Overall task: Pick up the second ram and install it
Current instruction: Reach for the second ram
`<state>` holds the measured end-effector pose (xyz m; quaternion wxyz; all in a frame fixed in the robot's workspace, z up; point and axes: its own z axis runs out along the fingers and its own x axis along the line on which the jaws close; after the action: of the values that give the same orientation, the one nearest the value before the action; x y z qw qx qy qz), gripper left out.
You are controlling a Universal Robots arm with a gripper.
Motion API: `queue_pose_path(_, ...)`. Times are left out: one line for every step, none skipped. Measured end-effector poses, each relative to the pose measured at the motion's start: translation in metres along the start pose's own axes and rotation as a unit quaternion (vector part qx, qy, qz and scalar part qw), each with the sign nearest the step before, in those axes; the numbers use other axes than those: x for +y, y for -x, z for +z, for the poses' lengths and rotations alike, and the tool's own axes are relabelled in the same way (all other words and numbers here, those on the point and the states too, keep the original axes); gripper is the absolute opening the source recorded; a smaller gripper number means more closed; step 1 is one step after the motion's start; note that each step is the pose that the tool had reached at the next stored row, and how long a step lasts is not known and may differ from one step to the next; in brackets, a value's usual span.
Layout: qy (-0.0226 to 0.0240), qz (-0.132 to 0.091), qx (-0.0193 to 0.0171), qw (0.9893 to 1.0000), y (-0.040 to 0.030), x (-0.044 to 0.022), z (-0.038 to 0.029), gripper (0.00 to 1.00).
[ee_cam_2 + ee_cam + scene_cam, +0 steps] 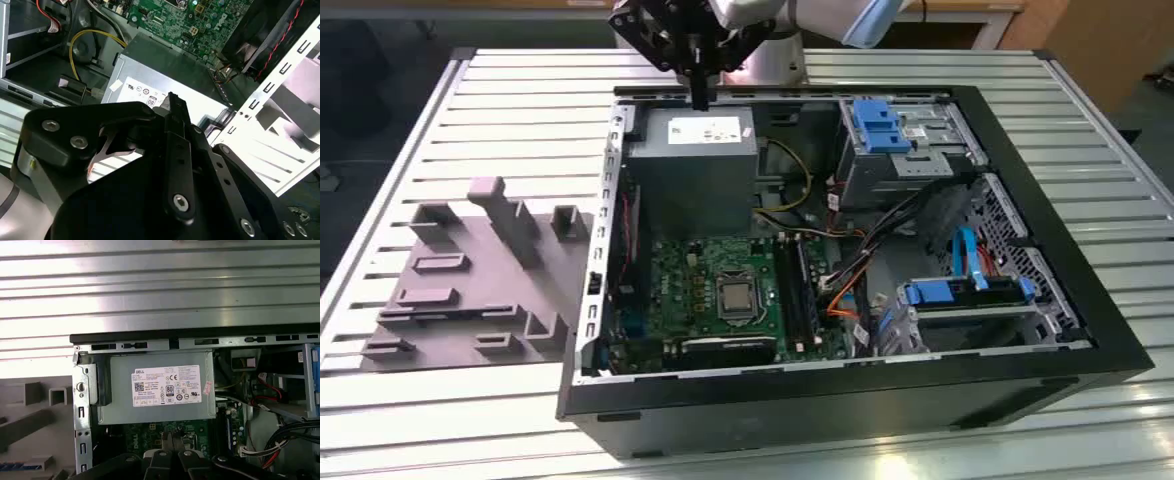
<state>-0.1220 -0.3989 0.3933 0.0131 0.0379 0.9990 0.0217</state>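
Claw: the claw [702, 98] is being held above the far rim of the case [854, 400], at 12 o'clock of the power supply [694, 150]. Its fingers [177, 150] are being pressed together, and whether anything is being pinched cannot be told.
Second ram: the second ram cannot be placed with certainty. Dark strips are being seen in the memory slots [798, 290], at 3 o'clock of the processor socket [738, 296], and which stick is which cannot be told.
Tray: the grey tray [454, 335] is being seen at 9 o'clock of the case.
Risk, rim: the rim or the power supply is judged liable to be struck, should the claw be lowered from here.
Risk, slots: the orange cables [843, 300] just beside the slots are judged liable to be snagged, and a skewed stick would be jamming.
Writing: a white label [166, 386] bearing print, symbols and a square code is being shown on the power supply, with a small sticker [207, 388] at its 3 o'clock edge. The wording is not being transcribed.
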Motion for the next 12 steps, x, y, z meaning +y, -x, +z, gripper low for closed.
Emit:
queue_pose_path(0.0, 0.0, 0.0, 1.0, 0.0, 0.0, 0.0, 0.11)
queue_pose_path(0.0, 0.0, 0.0, 1.0, 0.0, 0.0, 0.0, 0.11)
queue_pose_path(0.0, 0.0, 0.0, 1.0, 0.0, 0.0, 0.0, 0.11)
queue_pose_path(0.0, 0.0, 0.0, 1.0, 0.0, 0.0, 0.0, 0.11)
queue_pose_path(0.0, 0.0, 0.0, 1.0, -0.0001, 0.0, 0.0, 0.11)
queue_pose_path(-0.0001, 0.0, 0.0, 1.0, -0.0004, 0.0, -0.0001, 0.11)
queue_pose_path(-0.0001, 0.0, 0.0, 1.0, -0.0008, 0.0, -0.0001, 0.11)
queue_pose_path(0.0, 0.0, 0.0, 1.0, -0.0012, -0.0001, -0.0001, 0.11)
queue_pose_path(0.0, 0.0, 0.0, 1.0, -0.0015, -0.0001, -0.0001, 0.11)
queue_pose_path(0.0, 0.0, 0.0, 1.0, -0.0019, -0.0001, 0.0, 0.11)
queue_pose_path(0.0, 0.0, 0.0, 1.0, -0.0024, -0.0002, -0.0001, 0.11)
queue_pose_path(0.0, 0.0, 0.0, 1.0, -0.0029, -0.0002, -0.0001, 0.11)
